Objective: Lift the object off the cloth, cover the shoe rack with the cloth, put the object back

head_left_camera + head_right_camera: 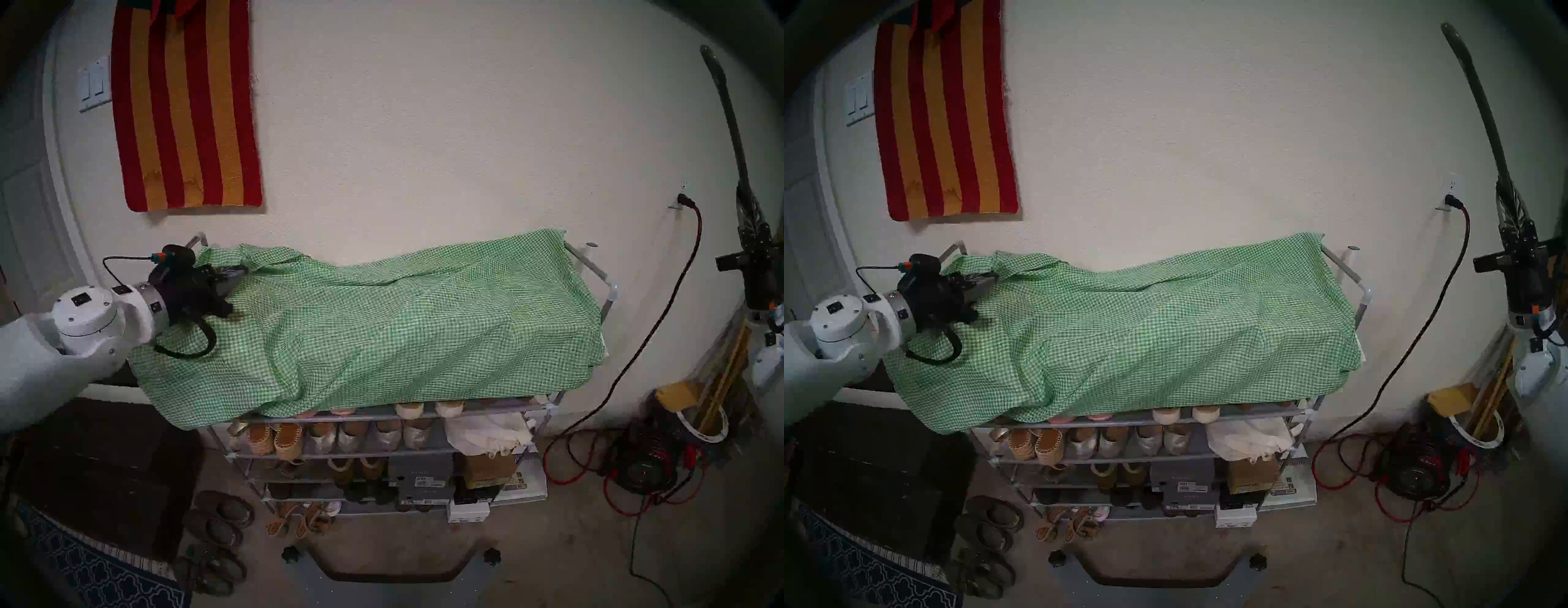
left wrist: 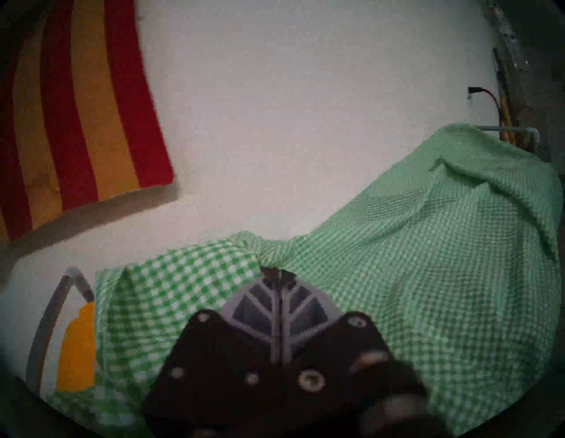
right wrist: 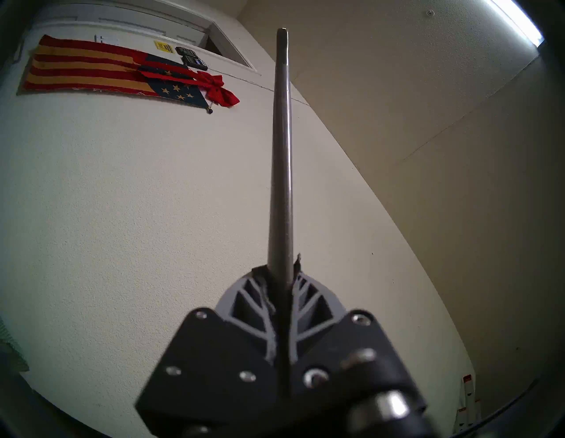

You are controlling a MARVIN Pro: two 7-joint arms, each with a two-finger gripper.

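1. against a cream wall, the green check cloth (image 1: 382,322) drapes the shoe rack (image 1: 611,293).
2. left gripper (image 1: 237,271) pinches the cloth's far-left corner.
3. right gripper (image 3: 282,269), right of the rack, clamps the shoehorn (image 3: 281,146) upright.

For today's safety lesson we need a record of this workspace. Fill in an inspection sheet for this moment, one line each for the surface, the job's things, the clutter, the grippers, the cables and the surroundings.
Surface: top of the shoe rack, almost all under cloth.
Job's things: green check cloth draped over the top tier, bunched at the rear left corner; shoehorn held upright in the air, off to the right.
Clutter: shoes and boxes on the lower tiers; loose shoes on the floor.
Grippers: left gripper shut on the cloth's bunched corner; right gripper shut on the shoehorn.
Cables: red and black cord from the wall outlet down to coils on the floor.
Surroundings: striped rug hanging on the wall; dark steps left of the rack.
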